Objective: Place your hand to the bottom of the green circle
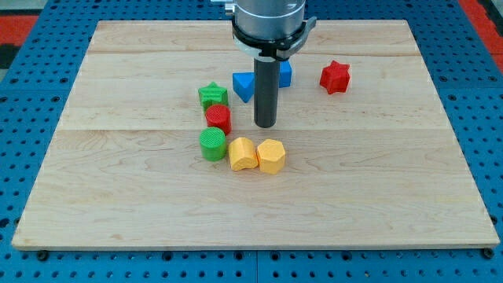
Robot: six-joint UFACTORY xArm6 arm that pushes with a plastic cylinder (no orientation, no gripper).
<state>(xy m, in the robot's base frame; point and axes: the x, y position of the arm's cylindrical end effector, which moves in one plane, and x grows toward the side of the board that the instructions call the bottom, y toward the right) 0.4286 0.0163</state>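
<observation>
The green circle [212,145] is a round green block left of the board's middle. My tip [266,125] stands up and to the right of it, clear of it by about a block's width. A red circle [218,118] sits just above the green circle, touching or nearly touching it. A green star [212,97] sits above the red circle. A yellow heart-like block [242,153] sits right next to the green circle on its right, and a yellow hexagon [271,156] sits beside that.
A blue triangle [244,85] and a blue block [284,73] lie behind the rod toward the view's top. A red star [335,76] lies at the upper right. The wooden board [393,196] rests on a blue pegboard [23,157].
</observation>
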